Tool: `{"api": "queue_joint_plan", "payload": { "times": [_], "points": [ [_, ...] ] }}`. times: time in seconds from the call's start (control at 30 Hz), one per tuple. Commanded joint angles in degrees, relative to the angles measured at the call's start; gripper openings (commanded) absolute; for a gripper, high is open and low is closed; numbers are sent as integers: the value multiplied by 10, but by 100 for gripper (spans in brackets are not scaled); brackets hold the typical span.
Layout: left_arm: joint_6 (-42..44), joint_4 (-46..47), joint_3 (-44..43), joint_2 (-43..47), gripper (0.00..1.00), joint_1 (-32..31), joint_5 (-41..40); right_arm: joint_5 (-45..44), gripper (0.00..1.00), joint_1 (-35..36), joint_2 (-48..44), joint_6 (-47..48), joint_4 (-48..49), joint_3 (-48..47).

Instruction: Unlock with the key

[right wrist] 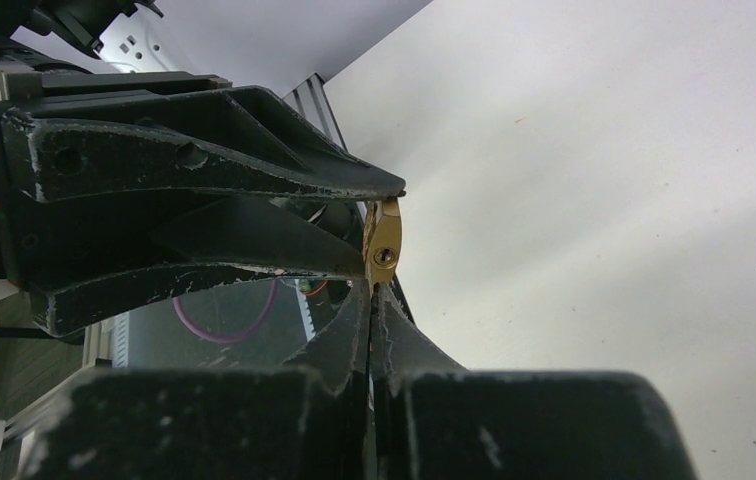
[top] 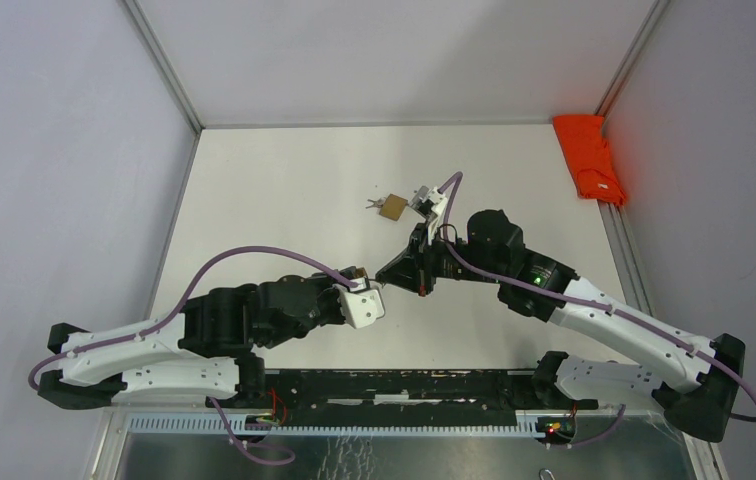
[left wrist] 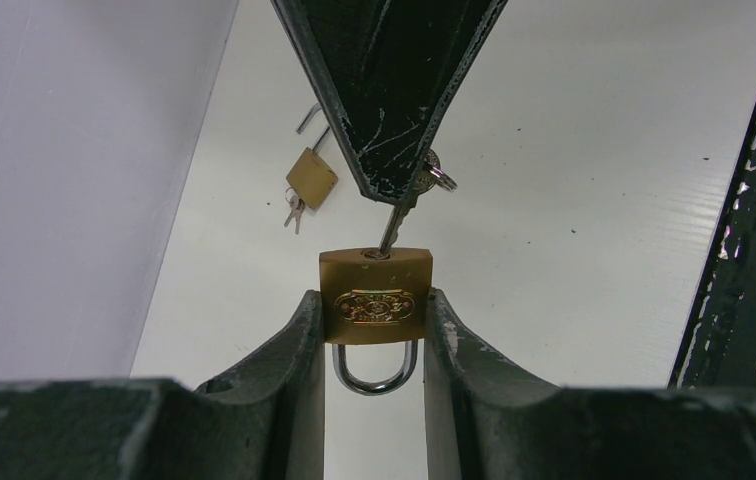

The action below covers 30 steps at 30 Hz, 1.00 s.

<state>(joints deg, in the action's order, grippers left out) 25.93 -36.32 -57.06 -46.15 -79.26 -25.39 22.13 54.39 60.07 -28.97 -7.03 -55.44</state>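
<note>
My left gripper (left wrist: pixel 375 318) is shut on a small brass padlock (left wrist: pixel 375 283), gripping its body by the sides. The steel shackle (left wrist: pixel 375 375) is closed and points back toward the wrist. My right gripper (left wrist: pixel 386 185) comes in from the right, shut on a silver key (left wrist: pixel 392 222). The key's tip sits at the keyhole on the padlock's end; I cannot tell how deep it is. In the right wrist view the shut gripper (right wrist: pixel 371 295) points at the padlock's keyhole end (right wrist: pixel 384 250), and the key is hidden. In the top view the two grippers (top: pixel 379 287) (top: pixel 388 272) meet above mid-table.
A second brass padlock (top: pixel 391 207) with keys (top: pixel 371 204) lies on the white table beyond the grippers, also in the left wrist view (left wrist: pixel 311 178). A red object (top: pixel 588 158) lies at the table's far right edge. Grey walls enclose the table.
</note>
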Motion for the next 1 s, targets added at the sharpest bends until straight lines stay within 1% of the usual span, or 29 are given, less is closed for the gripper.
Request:
{"api": "queue_joint_plan", "payload": {
  "times": [0.0, 0.67, 0.97],
  "points": [
    [-4, 27, -25, 5, 2, -3, -1, -13, 0, 3, 1, 11, 11, -28],
    [-6, 26, -26, 7, 2, -3, 0, -8, 0, 4, 14, 13, 13, -31],
    [-7, 26, -26, 5, 2, -4, 0, -34, 0, 4, -5, 17, 2, -31]
  ]
}}
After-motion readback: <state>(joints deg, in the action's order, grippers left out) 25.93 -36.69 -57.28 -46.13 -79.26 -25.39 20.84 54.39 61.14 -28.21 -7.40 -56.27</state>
